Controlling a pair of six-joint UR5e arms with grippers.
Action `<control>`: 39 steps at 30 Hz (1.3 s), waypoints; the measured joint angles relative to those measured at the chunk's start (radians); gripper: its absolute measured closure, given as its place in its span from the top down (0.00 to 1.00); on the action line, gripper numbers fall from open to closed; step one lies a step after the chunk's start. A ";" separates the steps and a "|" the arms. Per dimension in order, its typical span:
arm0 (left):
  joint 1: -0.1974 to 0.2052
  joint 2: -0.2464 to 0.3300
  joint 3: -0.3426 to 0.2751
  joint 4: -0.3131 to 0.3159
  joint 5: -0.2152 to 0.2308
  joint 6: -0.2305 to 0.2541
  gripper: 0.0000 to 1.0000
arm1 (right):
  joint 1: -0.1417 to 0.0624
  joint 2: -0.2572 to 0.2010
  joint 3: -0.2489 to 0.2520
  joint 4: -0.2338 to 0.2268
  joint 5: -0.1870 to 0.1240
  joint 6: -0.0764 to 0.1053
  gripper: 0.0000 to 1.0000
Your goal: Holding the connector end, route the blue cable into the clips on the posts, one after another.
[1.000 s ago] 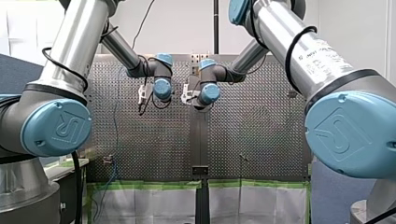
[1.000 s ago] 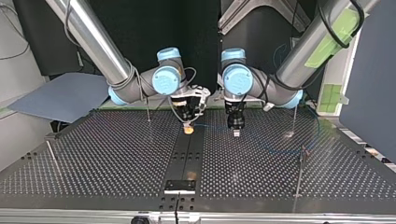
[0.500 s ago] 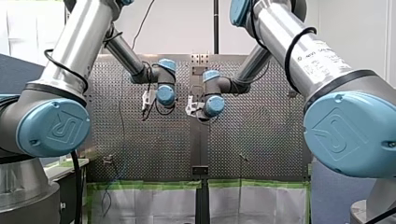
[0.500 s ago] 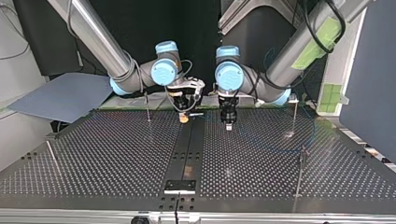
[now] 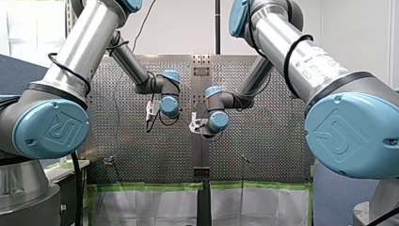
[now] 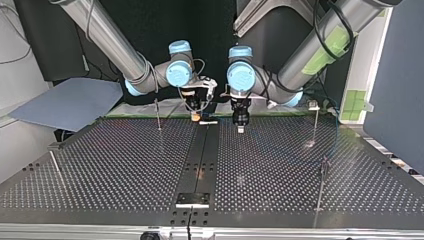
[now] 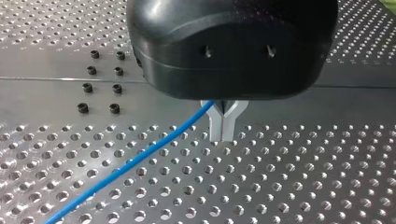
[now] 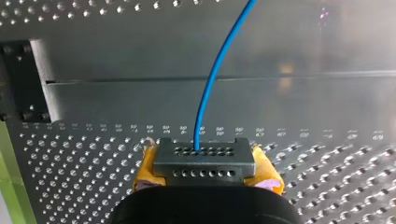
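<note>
In the right wrist view my right gripper (image 8: pixel 205 173) is shut with its yellow pads on a grey connector block (image 8: pixel 204 158). The blue cable (image 8: pixel 212 79) leaves the block and runs ahead over the plate. In the left wrist view my left gripper (image 7: pixel 223 128) has its metal fingers shut, and the blue cable (image 7: pixel 140 158) passes between them near their base and trails away over the holes. In the top view my right gripper (image 6: pixel 196 116) and my left gripper (image 6: pixel 240 128) hang side by side above the far edge of the table.
Thin posts stand on the perforated table: one (image 6: pixel 158 114) beside my right gripper, one (image 6: pixel 316 121) at the far right, one (image 6: pixel 321 184) nearer at the right, and a leaning one (image 6: pixel 54 165) at the left. A black plate (image 6: pixel 193 199) lies on the centre strip.
Both arms have drawn back together toward the top view's far edge, and both grippers have moved lower. Their holds on the connector and cable are unchanged.
</note>
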 joint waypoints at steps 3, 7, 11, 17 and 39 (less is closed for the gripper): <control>0.001 -0.001 -0.017 0.030 0.002 0.000 0.00 | -0.005 0.007 0.015 -0.022 0.000 0.001 0.00; 0.002 -0.002 -0.024 0.049 0.005 -0.001 0.00 | -0.012 0.024 0.037 -0.053 0.001 0.001 0.00; -0.001 -0.022 -0.025 0.055 0.014 0.000 0.00 | -0.015 0.046 0.046 -0.066 0.001 0.000 0.00; -0.013 -0.075 -0.026 0.089 0.013 0.006 0.00 | -0.016 0.085 0.058 -0.095 0.001 0.000 0.00; -0.035 -0.287 -0.025 0.198 0.011 0.020 0.00 | -0.052 0.159 0.139 -0.242 -0.002 0.003 0.00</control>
